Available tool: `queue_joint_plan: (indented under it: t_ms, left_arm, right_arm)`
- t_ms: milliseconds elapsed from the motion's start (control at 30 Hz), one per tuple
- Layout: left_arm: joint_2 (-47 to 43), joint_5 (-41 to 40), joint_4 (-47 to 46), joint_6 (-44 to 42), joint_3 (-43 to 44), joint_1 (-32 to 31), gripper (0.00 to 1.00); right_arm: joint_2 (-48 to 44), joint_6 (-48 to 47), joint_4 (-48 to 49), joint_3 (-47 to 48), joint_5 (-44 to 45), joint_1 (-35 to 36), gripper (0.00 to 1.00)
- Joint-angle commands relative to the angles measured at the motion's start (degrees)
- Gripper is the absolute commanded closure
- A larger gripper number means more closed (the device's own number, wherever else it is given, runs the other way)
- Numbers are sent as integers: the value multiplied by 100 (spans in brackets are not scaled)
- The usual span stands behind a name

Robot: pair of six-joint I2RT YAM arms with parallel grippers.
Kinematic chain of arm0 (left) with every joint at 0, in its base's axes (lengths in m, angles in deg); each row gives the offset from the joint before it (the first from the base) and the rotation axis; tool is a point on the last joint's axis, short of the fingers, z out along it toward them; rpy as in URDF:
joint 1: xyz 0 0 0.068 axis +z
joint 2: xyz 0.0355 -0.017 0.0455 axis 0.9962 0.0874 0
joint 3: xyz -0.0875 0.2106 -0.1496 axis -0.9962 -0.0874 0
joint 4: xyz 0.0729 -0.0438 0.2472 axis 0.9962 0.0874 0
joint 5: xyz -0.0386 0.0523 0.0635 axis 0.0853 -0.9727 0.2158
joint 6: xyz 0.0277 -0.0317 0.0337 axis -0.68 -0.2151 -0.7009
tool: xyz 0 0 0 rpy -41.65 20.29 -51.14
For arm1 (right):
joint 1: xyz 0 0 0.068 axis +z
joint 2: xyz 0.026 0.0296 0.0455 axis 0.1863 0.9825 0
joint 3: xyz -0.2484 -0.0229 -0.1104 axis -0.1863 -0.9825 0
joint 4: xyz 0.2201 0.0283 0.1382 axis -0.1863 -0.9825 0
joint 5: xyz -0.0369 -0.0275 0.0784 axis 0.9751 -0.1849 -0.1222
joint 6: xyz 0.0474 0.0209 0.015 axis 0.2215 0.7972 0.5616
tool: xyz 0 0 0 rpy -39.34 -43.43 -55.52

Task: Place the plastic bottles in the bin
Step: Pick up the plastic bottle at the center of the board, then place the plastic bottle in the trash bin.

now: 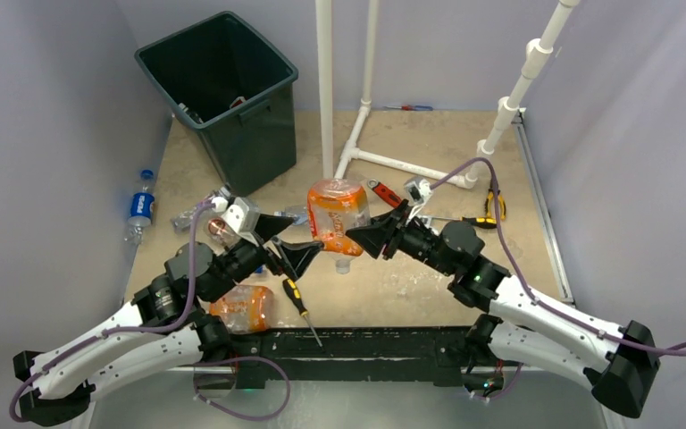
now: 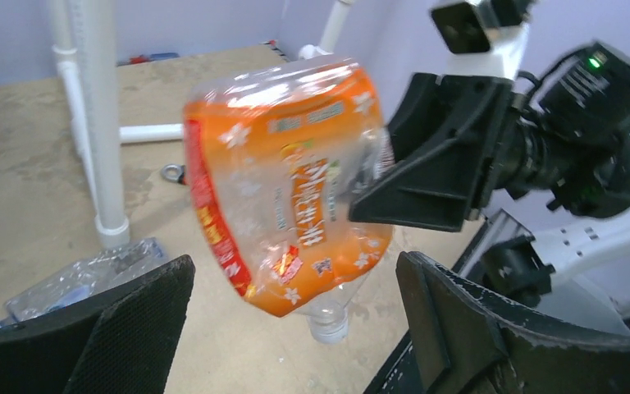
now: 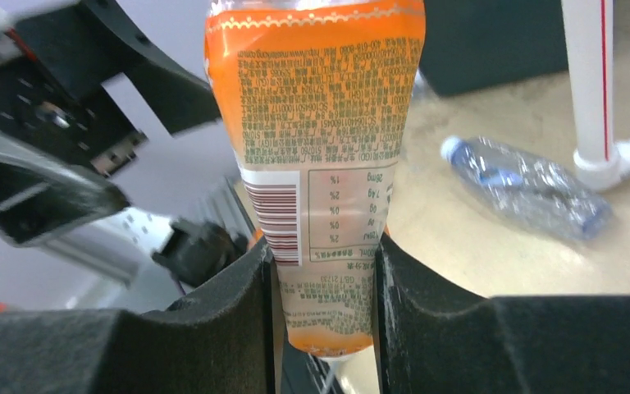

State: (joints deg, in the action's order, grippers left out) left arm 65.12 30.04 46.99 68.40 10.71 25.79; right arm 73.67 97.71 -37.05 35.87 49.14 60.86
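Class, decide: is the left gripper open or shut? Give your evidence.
Open: fingers of the left gripper stand wide apart; the right gripper pinches the orange bottle.

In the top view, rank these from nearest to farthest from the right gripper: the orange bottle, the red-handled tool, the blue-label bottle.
1. Orange bottle, clamped in the right gripper.
2. Red-handled tool, just beyond on the table.
3. Blue-label bottle, at the far left edge.

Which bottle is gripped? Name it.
The orange-labelled bottle mid-table, pinched in the right gripper. The other orange bottle and the blue-labelled one lie loose.
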Motion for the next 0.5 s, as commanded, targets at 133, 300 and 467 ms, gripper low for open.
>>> queue_joint_plan:
  t_ms: [133,300,467]
  left_arm:
    - [9,1327,-631,-807,281,14,5]
    - [150,1350,-25,-1312,884,14,3]
    - [863,2110,1353,-1997,2201,14,4]
  right_arm:
    - [-405,-1323,-2904,1118,-897,6,100]
    - [-534,-1679,-3905,1729,-1169,3,100]
    - [-326,-2148,-4783,2317,-1830,6,100]
